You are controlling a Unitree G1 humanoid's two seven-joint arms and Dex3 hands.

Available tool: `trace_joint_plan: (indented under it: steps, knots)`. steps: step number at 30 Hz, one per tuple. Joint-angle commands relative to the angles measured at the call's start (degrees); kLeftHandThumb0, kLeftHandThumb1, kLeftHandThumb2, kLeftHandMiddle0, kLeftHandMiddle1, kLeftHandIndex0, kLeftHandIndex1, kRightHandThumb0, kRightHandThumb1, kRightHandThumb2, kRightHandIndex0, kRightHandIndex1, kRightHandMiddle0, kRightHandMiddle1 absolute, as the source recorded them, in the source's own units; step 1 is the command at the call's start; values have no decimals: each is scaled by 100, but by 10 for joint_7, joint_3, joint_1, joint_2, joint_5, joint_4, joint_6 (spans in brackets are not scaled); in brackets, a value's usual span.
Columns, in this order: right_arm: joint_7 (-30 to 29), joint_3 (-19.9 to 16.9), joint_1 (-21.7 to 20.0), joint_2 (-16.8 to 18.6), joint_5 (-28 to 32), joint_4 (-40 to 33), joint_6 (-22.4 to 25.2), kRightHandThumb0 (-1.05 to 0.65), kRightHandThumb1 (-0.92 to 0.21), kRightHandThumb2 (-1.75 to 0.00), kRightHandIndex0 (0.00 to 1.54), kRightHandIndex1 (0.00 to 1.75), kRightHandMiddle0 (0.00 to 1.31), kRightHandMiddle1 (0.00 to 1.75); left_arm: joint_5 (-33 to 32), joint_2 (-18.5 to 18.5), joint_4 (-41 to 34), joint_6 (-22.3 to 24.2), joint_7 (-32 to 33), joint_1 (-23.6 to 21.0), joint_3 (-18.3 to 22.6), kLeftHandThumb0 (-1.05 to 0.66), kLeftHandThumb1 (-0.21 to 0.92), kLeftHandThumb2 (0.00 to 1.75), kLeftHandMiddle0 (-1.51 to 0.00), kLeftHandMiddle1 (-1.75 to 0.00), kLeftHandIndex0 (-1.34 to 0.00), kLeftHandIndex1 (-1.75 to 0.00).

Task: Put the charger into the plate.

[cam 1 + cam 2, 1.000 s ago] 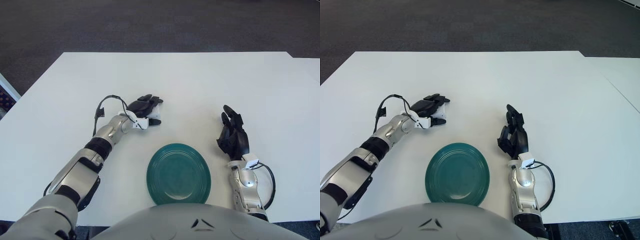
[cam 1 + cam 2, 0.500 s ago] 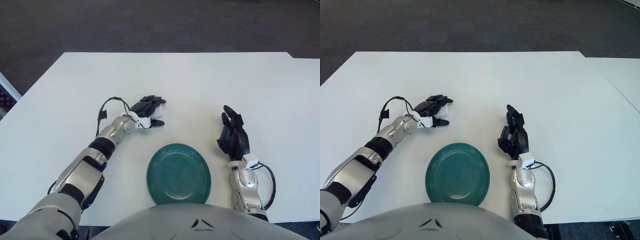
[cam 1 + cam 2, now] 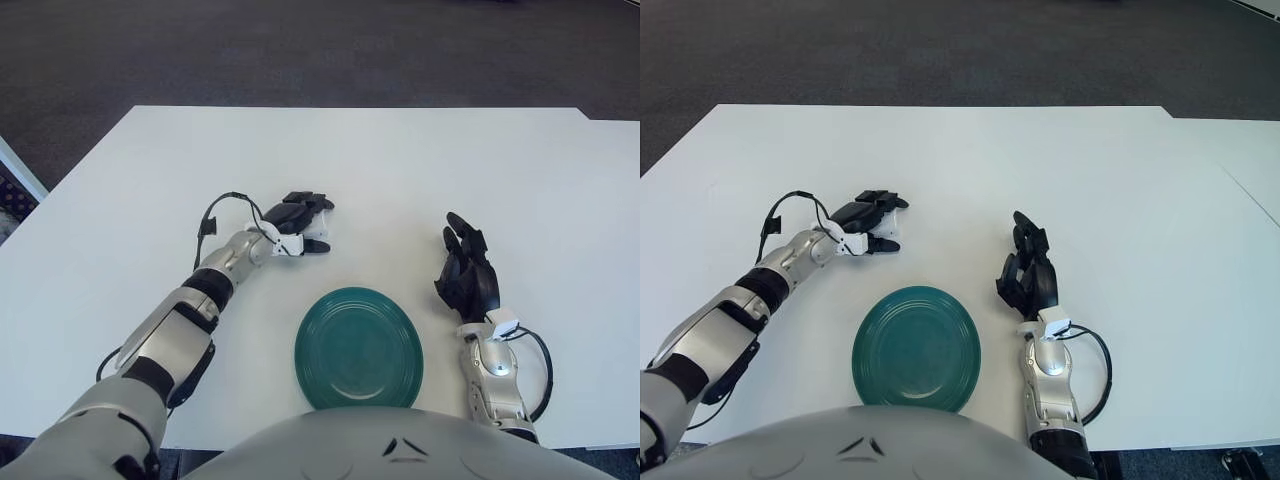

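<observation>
Beyond plate [image 3: 358, 347], left hand [image 3: 298, 222] maybe covers charger; nothing betw.

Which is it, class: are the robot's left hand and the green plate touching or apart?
Apart. In the left eye view, bare white table shows between the left hand and the plate's far rim.
</observation>
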Motion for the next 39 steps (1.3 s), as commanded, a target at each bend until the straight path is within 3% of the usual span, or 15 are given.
trace_joint_plan:
  steps: [1,7,11,13,14,15,17,20,26,39]
  knots:
    - [1,-4,60,-6,-12,49,22,-87,-92,-94,19,1,0,65,32,-20,54,29,-51,61,-46,-105,92,29,0,-113,-12,-104]
    - [0,-4,62,-9,-14,43,23,-87,-92,-94,19,0,0,64,36,-24,64,41,-53,59,-54,-105,92,29,0,-120,-13,-110]
    - [1,-4,62,-10,-13,41,25,-87,-92,-94,18,0,0,64,55,-26,73,63,-42,52,-71,-88,89,16,0,-152,-16,-140]
    - [2,-4,63,-10,-11,40,24,-87,-92,-94,18,0,0,64,73,-31,86,82,-23,46,-89,-68,86,12,-7,-165,-23,-160]
    - [1,-5,63,-10,-12,39,21,-87,-92,-94,18,0,0,64,86,-35,97,96,-5,42,-100,-63,80,27,-13,-167,-30,-159]
    - [0,-5,64,-9,-12,38,18,-87,-92,-94,18,0,0,64,93,-38,105,105,8,40,-107,-40,61,65,-28,-170,-40,-161]
    - [-4,-5,64,-10,-17,34,13,-87,-92,-94,18,0,0,63,99,-42,113,114,37,38,-113,-17,38,109,-47,-171,-50,-166]
    - [-6,-6,65,-11,-22,30,8,-87,-92,-95,18,0,0,63,97,-44,120,110,70,40,-113,-5,26,131,-59,-166,-54,-172]
    - [-14,-9,67,-8,-22,24,4,-87,-92,-95,20,1,0,66,84,-31,92,90,127,58,-105,0,18,143,-73,-161,-53,-174]
    - [-12,-21,66,2,3,26,-5,-85,-92,-93,22,1,0,74,82,-30,101,66,152,51,-107,0,16,148,-74,-167,-52,-175]
